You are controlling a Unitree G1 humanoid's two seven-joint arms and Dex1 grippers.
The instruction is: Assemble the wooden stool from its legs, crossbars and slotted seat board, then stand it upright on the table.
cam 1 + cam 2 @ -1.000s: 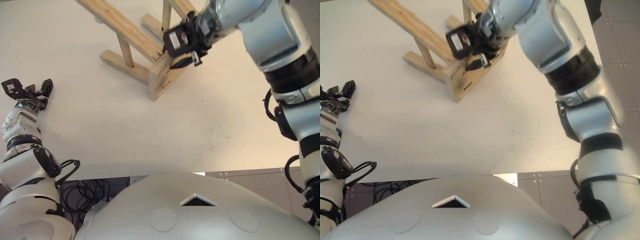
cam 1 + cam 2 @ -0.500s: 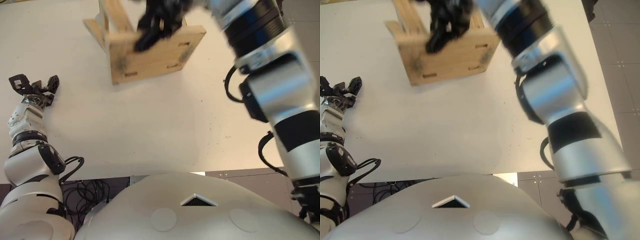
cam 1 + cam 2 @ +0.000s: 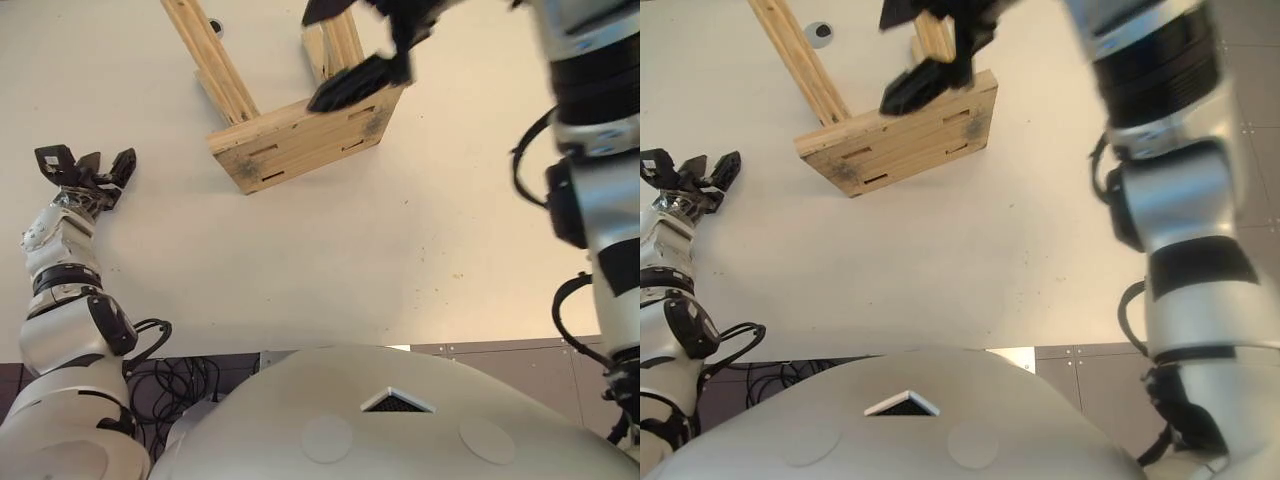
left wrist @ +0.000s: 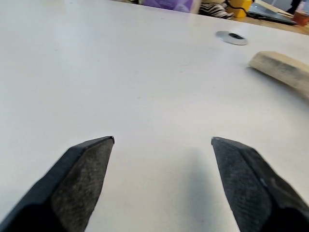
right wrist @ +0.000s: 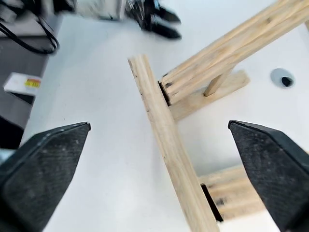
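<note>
The assembled wooden stool lies on its side at the far middle of the table. Its slotted seat board point(image 3: 300, 140) faces me and its legs point(image 3: 205, 55) point away. My right gripper point(image 3: 345, 50) hovers open just above the board's far right edge, holding nothing. In the right wrist view the seat board's edge point(image 5: 169, 145) runs between the wide-spread fingers point(image 5: 46, 169), with the legs point(image 5: 231, 53) beyond. My left gripper point(image 3: 85, 170) is moving, open, at the table's left side, apart from the stool; its fingers point(image 4: 82, 169) frame bare table.
A small grey disc point(image 3: 820, 33) lies on the table beside the far end of the stool's left leg. The white table point(image 3: 300, 270) is bare between the stool and its near edge. Cables hang below the near left edge.
The stool has been swung round so that its seat face is turned toward me. My right gripper has let go of the seat board's edge and now stands open above it.
</note>
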